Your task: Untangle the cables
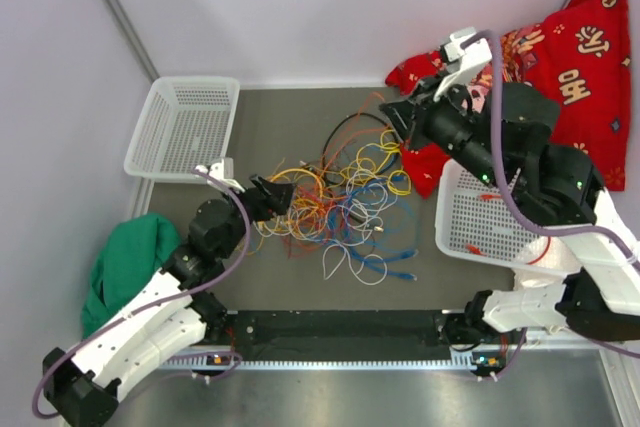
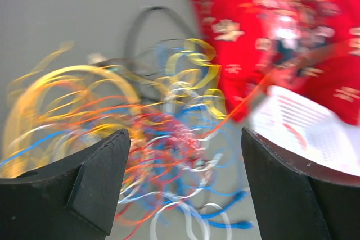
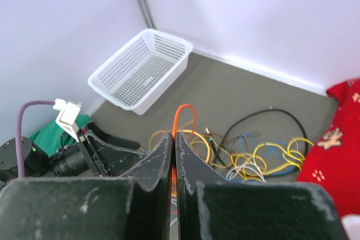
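Observation:
A tangle of cables (image 1: 335, 197) in yellow, orange, red, blue, white and black lies in the middle of the table. My left gripper (image 1: 278, 197) is open and empty at the tangle's left edge. In the left wrist view the cables (image 2: 169, 116) are blurred in front of the open gripper (image 2: 185, 139). My right gripper (image 1: 402, 119) is raised at the tangle's back right. In the right wrist view this gripper (image 3: 174, 136) is shut on an orange cable (image 3: 181, 111), which loops out above the fingertips.
A white basket (image 1: 185, 127) stands at the back left and another (image 1: 480, 222) at the right under the right arm. A red patterned cloth (image 1: 570, 57) lies at the back right, a green cloth (image 1: 125, 257) at the left.

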Robot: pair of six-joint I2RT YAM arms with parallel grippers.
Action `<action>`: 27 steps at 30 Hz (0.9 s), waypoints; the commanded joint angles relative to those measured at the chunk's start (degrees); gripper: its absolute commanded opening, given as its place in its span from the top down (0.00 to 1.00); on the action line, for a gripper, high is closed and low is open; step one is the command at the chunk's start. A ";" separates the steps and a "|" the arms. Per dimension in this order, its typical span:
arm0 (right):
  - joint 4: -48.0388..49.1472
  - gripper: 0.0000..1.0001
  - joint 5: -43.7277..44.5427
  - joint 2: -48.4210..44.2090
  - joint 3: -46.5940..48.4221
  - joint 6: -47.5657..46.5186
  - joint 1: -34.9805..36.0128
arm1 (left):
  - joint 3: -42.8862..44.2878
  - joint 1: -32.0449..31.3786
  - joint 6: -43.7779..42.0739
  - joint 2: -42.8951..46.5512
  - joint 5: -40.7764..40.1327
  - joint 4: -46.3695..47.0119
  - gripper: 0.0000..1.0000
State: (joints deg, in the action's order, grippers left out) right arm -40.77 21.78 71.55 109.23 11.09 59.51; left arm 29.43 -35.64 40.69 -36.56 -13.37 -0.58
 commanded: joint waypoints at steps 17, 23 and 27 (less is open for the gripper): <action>-13.63 1.00 -0.95 -1.24 5.64 5.96 0.61 | -0.78 0.04 -1.05 -20.22 29.45 42.94 0.08; -13.46 1.00 -3.23 -2.64 5.82 7.10 0.52 | 1.50 -0.05 -4.65 -27.15 21.72 33.99 0.16; -12.84 1.00 -2.63 -3.96 5.99 7.19 0.61 | 6.06 -0.05 -5.88 -32.61 21.37 30.65 0.77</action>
State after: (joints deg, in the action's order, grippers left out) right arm -54.63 19.31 69.67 112.66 17.28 59.53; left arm 30.13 -35.70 37.17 -65.45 10.17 33.58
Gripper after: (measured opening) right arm 0.008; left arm 0.542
